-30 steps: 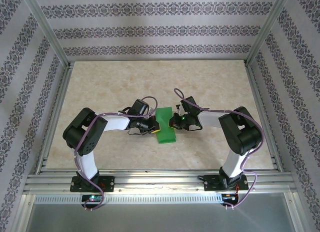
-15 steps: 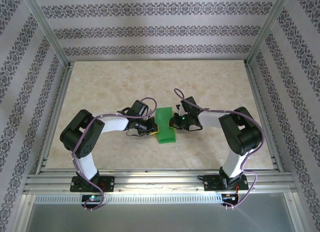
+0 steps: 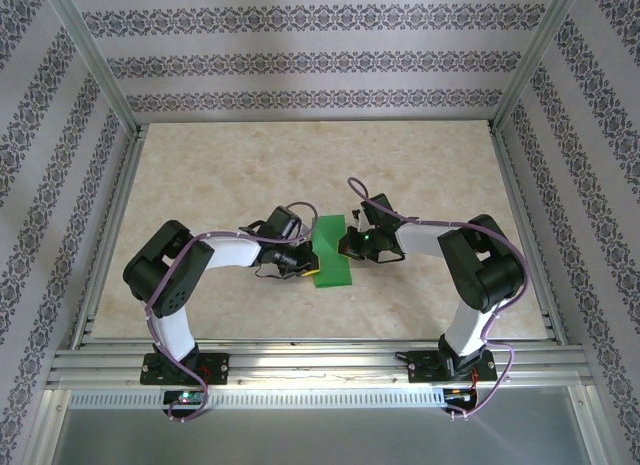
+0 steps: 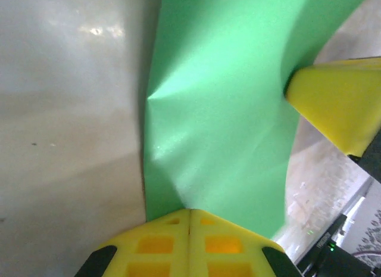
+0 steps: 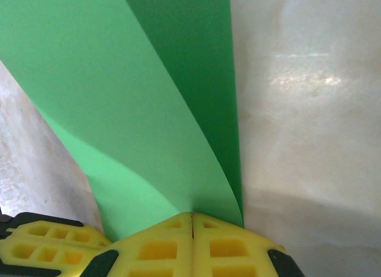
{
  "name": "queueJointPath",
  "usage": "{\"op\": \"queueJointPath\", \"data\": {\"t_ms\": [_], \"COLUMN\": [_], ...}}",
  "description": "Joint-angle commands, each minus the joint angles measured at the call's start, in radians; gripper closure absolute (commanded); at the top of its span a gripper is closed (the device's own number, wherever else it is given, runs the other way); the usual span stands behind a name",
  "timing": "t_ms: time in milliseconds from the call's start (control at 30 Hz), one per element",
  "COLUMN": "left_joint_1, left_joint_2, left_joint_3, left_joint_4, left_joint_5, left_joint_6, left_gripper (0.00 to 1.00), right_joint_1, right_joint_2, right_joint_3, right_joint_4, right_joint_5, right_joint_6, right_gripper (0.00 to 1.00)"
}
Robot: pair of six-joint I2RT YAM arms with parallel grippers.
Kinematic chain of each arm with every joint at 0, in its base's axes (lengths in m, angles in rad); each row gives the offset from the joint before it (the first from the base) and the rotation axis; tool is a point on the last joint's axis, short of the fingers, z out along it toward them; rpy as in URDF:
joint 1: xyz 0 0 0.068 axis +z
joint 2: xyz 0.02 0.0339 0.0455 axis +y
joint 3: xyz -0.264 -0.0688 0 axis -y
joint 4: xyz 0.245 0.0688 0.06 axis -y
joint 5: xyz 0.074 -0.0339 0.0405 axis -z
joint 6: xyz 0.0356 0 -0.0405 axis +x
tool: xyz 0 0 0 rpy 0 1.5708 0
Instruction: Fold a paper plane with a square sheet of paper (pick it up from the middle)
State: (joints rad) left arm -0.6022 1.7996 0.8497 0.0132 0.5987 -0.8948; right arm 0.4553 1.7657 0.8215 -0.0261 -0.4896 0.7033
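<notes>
The green paper [image 3: 331,253] sits curved at the middle of the table [image 3: 200,175], between the two grippers, with the left gripper [image 4: 189,212] clamped tight on its left edge and the right gripper [image 5: 191,216] clamped tight on its right.

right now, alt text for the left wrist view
Bent green paper fills the middle, pinched at its near edge by the shut yellow left gripper. The right gripper meets the paper's right edge, and a pale table lies behind.
</notes>
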Motion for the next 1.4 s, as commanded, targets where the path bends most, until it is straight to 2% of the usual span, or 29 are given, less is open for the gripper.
{"op": "queueJointPath", "data": {"t_ms": [0,167,267,500,667,1000,1233,1367], "left_joint_1": [-0.011,-0.011,-0.013,-0.052,-0.057,-0.057,-0.062,-0.064], "left_joint_2": [0.015,-0.047,-0.074,-0.087,-0.044,-0.068,-0.156,-0.159], "left_joint_3": [-0.064,-0.051,-0.028,0.041,0.000,-0.154,-0.120,-0.107], "left_joint_4": [-0.043,-0.124,-0.086,-0.049,0.013,-0.006,-0.021,0.069], "left_joint_5": [-0.034,-0.061,-0.024,-0.035,-0.016,-0.038,-0.045,-0.033], "left_joint_6": [0.016,0.051,0.026,-0.043,-0.068,-0.043,-0.028,-0.062], "left_gripper": [1.00,1.00,1.00,1.00,1.00,1.00,1.00,1.00], "right_joint_1": [-0.006,-0.007,-0.007,-0.009,-0.010,-0.013,-0.015,-0.015], "right_joint_2": [0.028,0.023,0.022,0.021,0.020,0.014,0.015,0.014], "right_joint_3": [-0.051,-0.060,-0.058,-0.059,-0.060,-0.067,-0.069,-0.067], "right_joint_4": [-0.149,-0.149,-0.150,-0.149,-0.148,-0.151,-0.149,-0.148], "right_joint_5": [0.097,0.107,0.105,0.103,0.103,0.108,0.103,0.104], "right_joint_6": [-0.004,-0.001,-0.001,0.000,-0.001,-0.006,-0.004,-0.002], "right_gripper": [1.00,1.00,1.00,1.00,1.00,1.00,1.00,1.00]}}
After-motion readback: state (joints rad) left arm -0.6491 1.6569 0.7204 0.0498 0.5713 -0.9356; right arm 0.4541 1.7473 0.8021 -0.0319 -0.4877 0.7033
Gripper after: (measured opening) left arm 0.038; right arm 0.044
